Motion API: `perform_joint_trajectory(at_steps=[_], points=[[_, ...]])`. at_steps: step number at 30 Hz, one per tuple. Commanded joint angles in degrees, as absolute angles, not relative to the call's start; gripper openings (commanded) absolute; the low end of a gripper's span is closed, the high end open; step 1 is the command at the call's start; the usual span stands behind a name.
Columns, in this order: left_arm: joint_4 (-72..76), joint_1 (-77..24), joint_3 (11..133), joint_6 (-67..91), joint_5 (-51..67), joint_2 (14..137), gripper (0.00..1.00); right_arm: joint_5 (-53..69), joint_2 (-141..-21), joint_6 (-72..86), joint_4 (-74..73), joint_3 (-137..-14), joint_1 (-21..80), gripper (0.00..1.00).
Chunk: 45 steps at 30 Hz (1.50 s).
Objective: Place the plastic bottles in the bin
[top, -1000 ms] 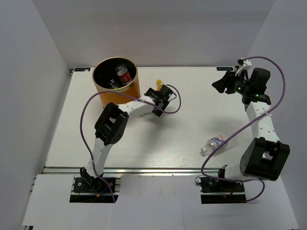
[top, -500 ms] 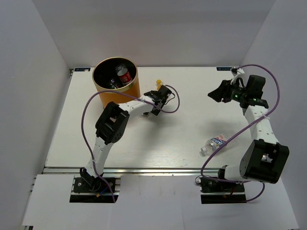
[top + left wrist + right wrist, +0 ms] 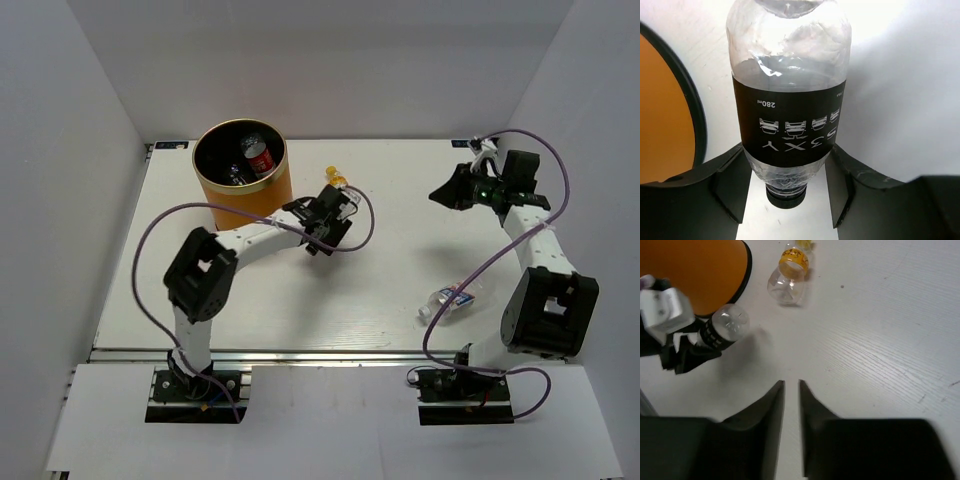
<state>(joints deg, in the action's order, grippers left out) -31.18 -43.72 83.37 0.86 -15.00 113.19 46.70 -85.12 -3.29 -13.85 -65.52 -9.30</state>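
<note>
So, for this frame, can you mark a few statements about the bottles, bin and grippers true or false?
1. The left gripper is clamped on the black-labelled bottle. True.
2. The right gripper holds a bottle. False: nothing is between its jaws, and only bare table lies below.
3. The bin is empty. False: a red-labelled bottle, at least, lies inside.
4. A yellow-capped bottle lies on the table outside the bin. True.
5. No bottle is left on the right arm's side. False: a clear bottle lies on the table there.
</note>
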Motion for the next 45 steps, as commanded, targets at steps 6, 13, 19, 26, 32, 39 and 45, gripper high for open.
perform_joint_trajectory(at_steps=[6,13,19,26,32,39,45], points=[[-30.94,-44.82,93.59,2.81,-9.13,90.98,0.09,43.34,-97.29,-8.17,-24.68,-84.44,-3.08,0.16],[-32.17,-42.45,105.90,4.39,-30.59,90.96,0.13,38.24,-112.67,-9.24,-30.32,-103.86,8.61,0.85],[-29.97,-38.15,105.21,12.03,-43.50,92.11,0.18,34.56,-118.73,-2.48,-25.59,-109.25,13.88,0.90],[-32.78,-30.95,105.03,17.84,-46.41,94.22,0.35,23.58,-126.03,-0.35,-21.54,-116.45,20.12,0.90],[-35.85,-24.35,106.35,19.51,-42.02,96.06,0.41,16.20,-130.95,-1.23,-21.62,-116.72,23.38,0.90],[-37.10,-21.18,101.70,22.15,-35.60,97.38,0.71,8.53,-133.24,-2.28,-20.48,-116.02,25.40,0.90],[-37.62,-19.95,101.16,22.85,-33.22,97.38,1.00,7.21,-135.00,-4.39,-20.65,-115.14,26.19,0.90]])
